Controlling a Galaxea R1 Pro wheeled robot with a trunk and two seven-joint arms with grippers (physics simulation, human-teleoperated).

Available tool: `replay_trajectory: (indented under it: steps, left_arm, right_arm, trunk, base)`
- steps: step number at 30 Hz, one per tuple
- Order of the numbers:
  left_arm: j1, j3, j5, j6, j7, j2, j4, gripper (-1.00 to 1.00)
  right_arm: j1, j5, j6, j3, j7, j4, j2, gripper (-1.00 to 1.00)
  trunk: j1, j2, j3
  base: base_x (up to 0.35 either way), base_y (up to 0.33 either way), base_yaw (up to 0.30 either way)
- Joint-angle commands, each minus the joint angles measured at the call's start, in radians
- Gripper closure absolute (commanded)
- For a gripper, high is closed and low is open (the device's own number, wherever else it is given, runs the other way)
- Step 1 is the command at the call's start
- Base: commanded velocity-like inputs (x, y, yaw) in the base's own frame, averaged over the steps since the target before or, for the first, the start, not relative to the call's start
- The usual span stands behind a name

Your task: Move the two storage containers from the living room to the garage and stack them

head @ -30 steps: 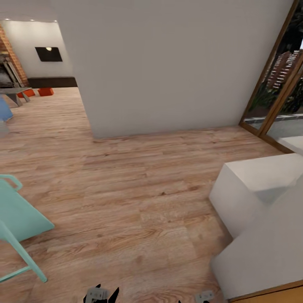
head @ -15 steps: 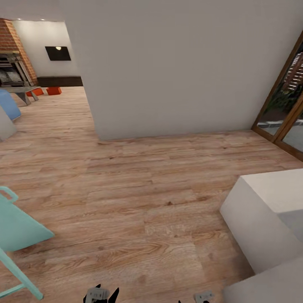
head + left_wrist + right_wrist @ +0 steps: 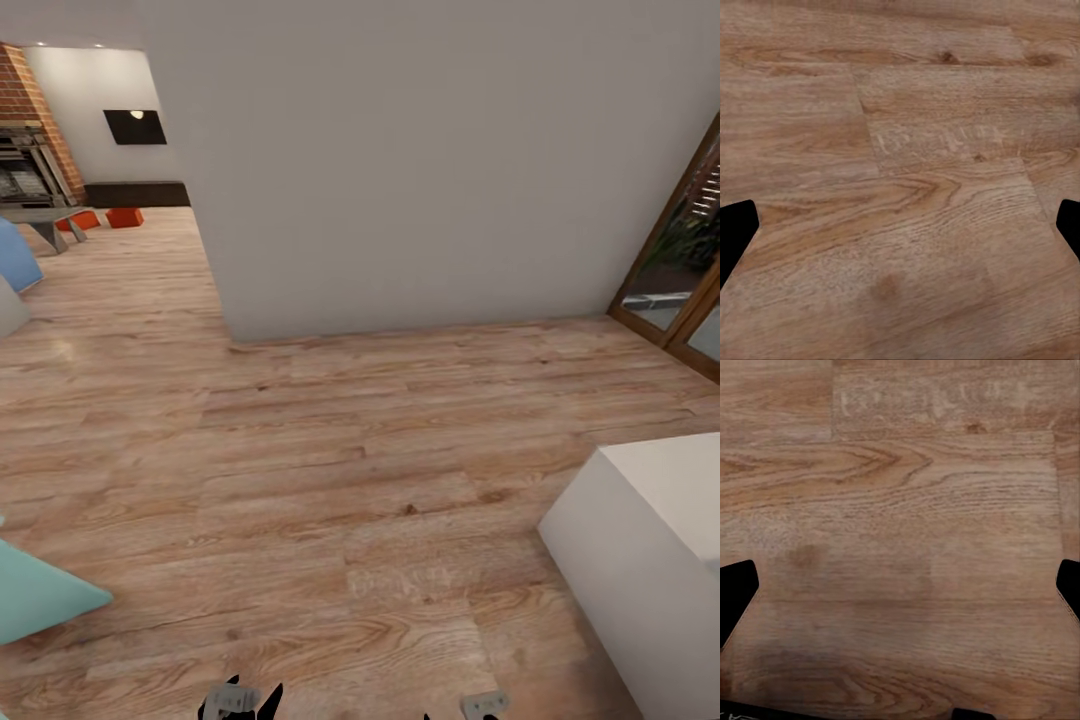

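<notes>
The two storage containers (image 3: 105, 218) sit far off in the living room (image 3: 90, 150), on the wood plank floor (image 3: 330, 470) just in front of the low dark bench (image 3: 135, 193), side by side beneath the wall-mounted TV (image 3: 135, 126). The brick fireplace (image 3: 25, 140) stands to their left. A broad white wall (image 3: 420, 160) fills the middle; a white block (image 3: 650, 540) lies at lower right, a teal chair (image 3: 40, 595) at lower left. The left gripper (image 3: 900, 232) and the right gripper (image 3: 900, 592) both hang spread wide over bare planks, holding nothing
</notes>
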State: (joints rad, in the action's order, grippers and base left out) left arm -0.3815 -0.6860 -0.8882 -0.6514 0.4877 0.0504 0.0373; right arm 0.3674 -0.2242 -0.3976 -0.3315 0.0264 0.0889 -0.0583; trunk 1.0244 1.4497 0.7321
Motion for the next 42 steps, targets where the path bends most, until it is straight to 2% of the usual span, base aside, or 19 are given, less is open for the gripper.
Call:
replay_trajectory:
  steps: [1, 15, 42]
  left_arm:
    - [0.0, -0.006, -0.011, -0.001, 0.006, 0.0, 0.0, -1.0]
    - [0.0, -0.006, -0.011, -0.001, 0.006, 0.0, 0.0, -1.0]
    - [0.0, -0.006, -0.011, -0.001, 0.006, 0.0, 0.0, -1.0]
  right_arm:
    - [0.001, -0.011, -0.004, -0.006, 0.003, -0.002, 0.0, -1.0]
    - [0.001, -0.011, -0.004, -0.006, 0.003, -0.002, 0.0, -1.0]
    - [0.001, -0.011, -0.004, -0.006, 0.003, -0.002, 0.0, -1.0]
  trunk:
    - [0.001, 0.0, 0.001]
    - [0.001, 0.0, 0.001]
    - [0.001, 0.0, 0.001]
  base:
    - [0.338, 0.083, 0.0]
    - [0.338, 0.023, 0.029]
    - [0.338, 0.0, 0.178]
